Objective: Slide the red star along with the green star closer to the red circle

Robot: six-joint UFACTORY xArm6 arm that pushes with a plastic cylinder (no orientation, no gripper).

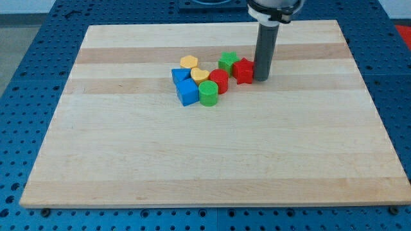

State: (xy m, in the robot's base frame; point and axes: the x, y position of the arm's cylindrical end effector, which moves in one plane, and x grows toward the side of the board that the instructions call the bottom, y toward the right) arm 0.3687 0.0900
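Toward the board's top edge, left of centre, sit two blue blocks (pixel 185 86), a yellow hexagon (pixel 189 61), a yellow heart (pixel 200 74) and a green circle (pixel 208 93). The red circle (pixel 219 81) touches them. The green star (pixel 227 62) and red star (pixel 243 70) are just beside it. My tip (pixel 261 78) touches the red star's right side; there are no jaws. The push seems nearly done; next needs only a short leftward push.

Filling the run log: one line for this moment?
my tip: right of red star, touching | green star: left of it | red circle: near
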